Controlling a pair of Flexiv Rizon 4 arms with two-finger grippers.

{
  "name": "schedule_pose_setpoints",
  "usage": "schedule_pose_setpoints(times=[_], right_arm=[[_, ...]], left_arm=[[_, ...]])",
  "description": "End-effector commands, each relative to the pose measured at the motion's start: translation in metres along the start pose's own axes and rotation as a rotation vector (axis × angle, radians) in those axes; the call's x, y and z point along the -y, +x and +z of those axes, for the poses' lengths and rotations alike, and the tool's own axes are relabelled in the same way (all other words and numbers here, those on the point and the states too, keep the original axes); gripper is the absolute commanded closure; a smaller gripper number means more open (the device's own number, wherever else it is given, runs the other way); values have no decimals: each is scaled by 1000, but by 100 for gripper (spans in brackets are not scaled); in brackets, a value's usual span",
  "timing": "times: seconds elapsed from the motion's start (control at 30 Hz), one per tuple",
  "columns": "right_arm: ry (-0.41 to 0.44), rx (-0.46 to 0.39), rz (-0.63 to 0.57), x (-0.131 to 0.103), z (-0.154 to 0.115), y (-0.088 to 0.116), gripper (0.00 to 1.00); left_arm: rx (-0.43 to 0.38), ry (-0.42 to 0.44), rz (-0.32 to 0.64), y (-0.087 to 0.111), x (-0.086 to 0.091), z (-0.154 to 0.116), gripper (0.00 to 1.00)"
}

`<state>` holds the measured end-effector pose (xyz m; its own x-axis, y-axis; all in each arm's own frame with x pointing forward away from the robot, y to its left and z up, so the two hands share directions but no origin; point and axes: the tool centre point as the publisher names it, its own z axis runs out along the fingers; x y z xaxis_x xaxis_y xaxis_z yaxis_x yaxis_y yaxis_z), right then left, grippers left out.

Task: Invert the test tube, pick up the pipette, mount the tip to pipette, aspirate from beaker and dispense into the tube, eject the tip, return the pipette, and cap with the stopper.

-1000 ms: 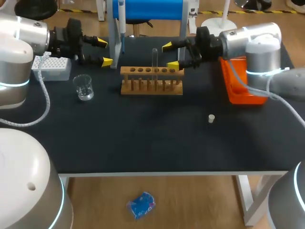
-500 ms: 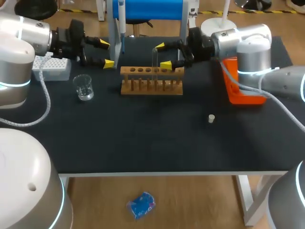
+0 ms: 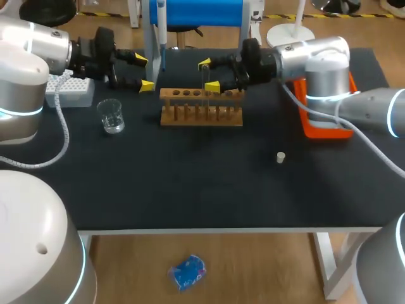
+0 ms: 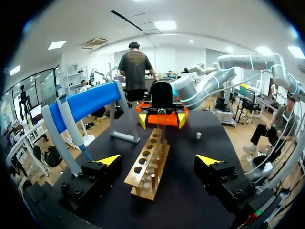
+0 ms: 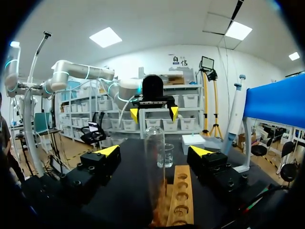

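A clear test tube (image 3: 204, 79) stands upside down in the wooden rack (image 3: 201, 107). My right gripper (image 3: 207, 75) comes in level from the right and straddles the tube's upper part. In the right wrist view the tube (image 5: 155, 167) stands midway between the right gripper's (image 5: 153, 150) fingers, with a gap on each side, so it is open. My left gripper (image 3: 143, 72) hangs open to the left of the rack, beside the pipette (image 3: 161, 25) on its blue stand. From the left wrist, the left gripper (image 4: 158, 160) faces down the rack (image 4: 148, 164) towards the right gripper (image 4: 162, 119).
A glass beaker (image 3: 111, 115) sits front-left of the rack, with a white tip box (image 3: 69, 88) behind it. A small white stopper (image 3: 281, 156) lies on the black table to the right. An orange tray (image 3: 316, 117) sits under my right arm.
My right gripper has moved left along the rack until its fingers stand on either side of the tube. The left gripper has barely shifted.
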<state>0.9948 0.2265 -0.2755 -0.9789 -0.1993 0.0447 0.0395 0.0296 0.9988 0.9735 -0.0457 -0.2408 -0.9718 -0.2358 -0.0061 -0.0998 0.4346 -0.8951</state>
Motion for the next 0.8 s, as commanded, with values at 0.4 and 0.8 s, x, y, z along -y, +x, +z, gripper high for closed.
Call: schedule_pose_setpoints(times=[0.4,0.8], right_arm=[[-13,-18,-2,3,6,-6,55],[-8,-12,-4,4,6,-2,83]], left_arm=[[0,0,0,-1,0,1,0],[0,0,0,-1,0,1,0]])
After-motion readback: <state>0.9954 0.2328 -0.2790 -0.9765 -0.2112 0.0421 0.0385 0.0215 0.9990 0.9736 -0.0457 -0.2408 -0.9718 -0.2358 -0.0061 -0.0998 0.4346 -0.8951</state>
